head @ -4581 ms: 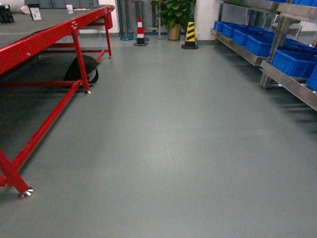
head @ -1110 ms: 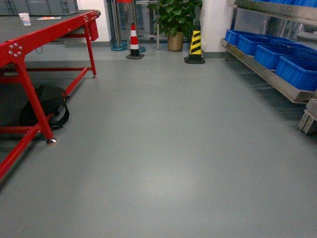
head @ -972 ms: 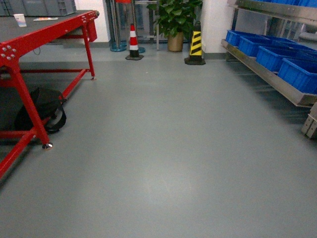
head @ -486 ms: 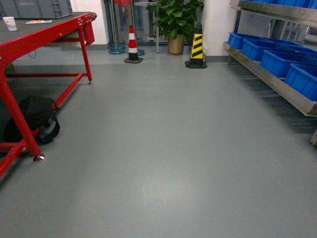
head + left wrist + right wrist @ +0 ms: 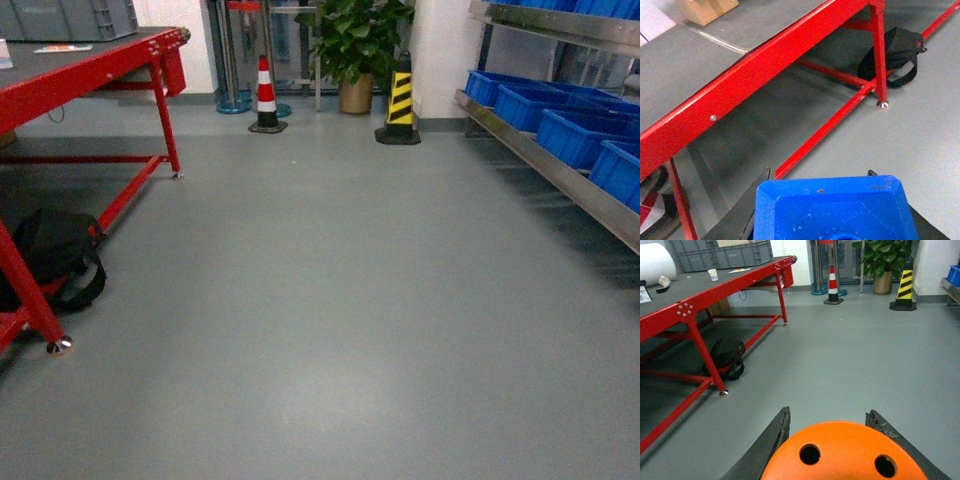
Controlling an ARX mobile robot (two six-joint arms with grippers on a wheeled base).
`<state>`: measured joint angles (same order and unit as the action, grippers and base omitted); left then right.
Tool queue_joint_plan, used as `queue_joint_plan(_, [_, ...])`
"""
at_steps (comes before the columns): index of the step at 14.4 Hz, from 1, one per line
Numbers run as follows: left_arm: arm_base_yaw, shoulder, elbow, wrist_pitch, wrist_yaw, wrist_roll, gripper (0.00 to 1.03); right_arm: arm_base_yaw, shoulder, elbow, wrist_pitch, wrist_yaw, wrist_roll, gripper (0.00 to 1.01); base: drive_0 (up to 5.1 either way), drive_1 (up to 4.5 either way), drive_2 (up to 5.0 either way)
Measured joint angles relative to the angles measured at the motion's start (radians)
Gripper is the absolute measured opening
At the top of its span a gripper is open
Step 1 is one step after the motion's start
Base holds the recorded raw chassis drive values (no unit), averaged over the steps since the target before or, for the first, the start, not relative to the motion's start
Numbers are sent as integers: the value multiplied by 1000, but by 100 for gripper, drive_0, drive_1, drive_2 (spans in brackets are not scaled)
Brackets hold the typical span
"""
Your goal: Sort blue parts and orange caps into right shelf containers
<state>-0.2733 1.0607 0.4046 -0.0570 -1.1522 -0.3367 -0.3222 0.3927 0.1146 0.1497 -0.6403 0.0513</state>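
Orange fills the bottom of my right wrist view: an orange cap (image 5: 845,452), flat top with two round holes showing, clamped in the right pincer (image 5: 840,440), black fingers (image 5: 771,442) tight against both its sides. No "4680" print readable from this angle, only the top face shows. In the left wrist view the left pincer (image 5: 832,200) is clenched on a blue part (image 5: 832,207), a chunky blue plastic block with bevelled corners, black fingers (image 5: 747,210) flanking it. No marking on it that I can read.

Outward from there: the red frame tabletop (image 5: 740,95) with a dark grey surface runs diagonally past the left wrist, a tan box (image 5: 707,9) on it at the far end. A black backpack (image 5: 50,262) lies on the grey floor (image 5: 330,300) under it, touching a red leg. On the tabletop far end, a paper cup (image 5: 713,274) and grey crates (image 5: 720,255); writing there too small to read.

Head view ahead: red-and-white striped cone (image 5: 265,95), yellow-and-black striped cone (image 5: 400,100), potted plant (image 5: 355,50) between them at the back wall. The right shelf containers (image 5: 560,115), bright blue crates, sit in a row on the metal shelf (image 5: 540,160) at right, well apart from both pincers. No labels legible on them.
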Motion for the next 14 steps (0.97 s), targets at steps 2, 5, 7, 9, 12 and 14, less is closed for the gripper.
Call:
queue_joint_plan(2, [0,0,0,-2,0,0,44,0,-2,0,1,0,0,41,1,405,-404])
queue_joint_plan(5, [0,0,0,0,0,0,44,0,-2,0,4,0,0,41,0,405,-405])
queue_joint_plan(7, [0,0,0,2,-1,0,44,0,-2,0,3,0,0,41,1,392,-390])
queue_joint_plan(9, [0,2,0,2,3,0,44,0,2,0,0,0,0,41,2,67,-63])
queue_joint_plan(12, [2,2,0,1,0,0,44,0,5,0,1,0,0,41,-130,-130,-130])
queue_joint_plan(14, [1,2,0,1,0,0,44,0,4,0,1,0,0,41,-148,-148,-148])
